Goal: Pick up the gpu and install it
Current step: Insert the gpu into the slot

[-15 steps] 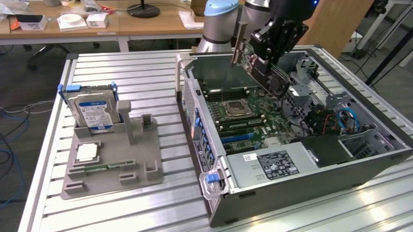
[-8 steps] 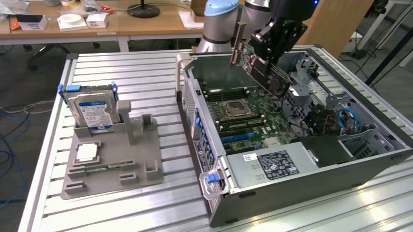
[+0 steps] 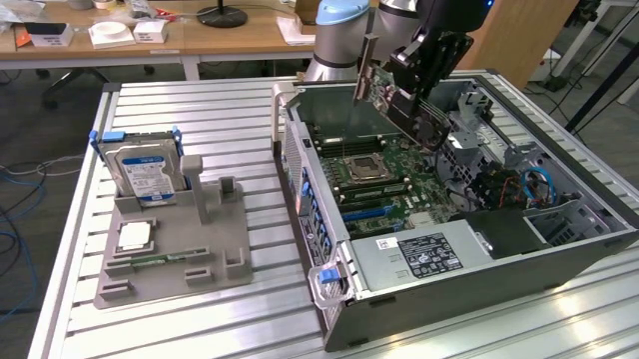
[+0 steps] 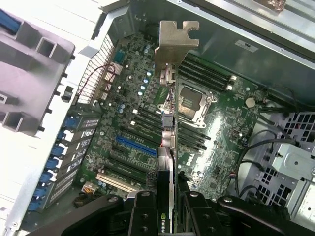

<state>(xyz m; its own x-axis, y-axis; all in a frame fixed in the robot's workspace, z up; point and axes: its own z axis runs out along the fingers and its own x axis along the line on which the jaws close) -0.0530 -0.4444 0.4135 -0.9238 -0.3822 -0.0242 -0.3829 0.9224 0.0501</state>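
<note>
My gripper (image 3: 420, 63) is shut on the gpu (image 3: 394, 97), a thin flat card with a grey metal bracket (image 4: 174, 44) at its far end. I hold it tilted in the air above the open computer case (image 3: 330, 187), over the far part of the green motherboard (image 3: 399, 168). In the wrist view the gpu (image 4: 168, 147) runs edge-on away from my fingers (image 4: 142, 211), which clamp its two faces. Below it lie the CPU socket (image 4: 192, 103) and the blue expansion slot (image 4: 135, 146). The card touches nothing in the case.
A grey holder tray (image 3: 179, 247) stands on the slatted table at the exterior view's left, with a silver hard drive (image 3: 145, 172) upright in it and a small green memory stick (image 3: 160, 259). The case's drive cage and cables (image 3: 529, 183) sit at its right side.
</note>
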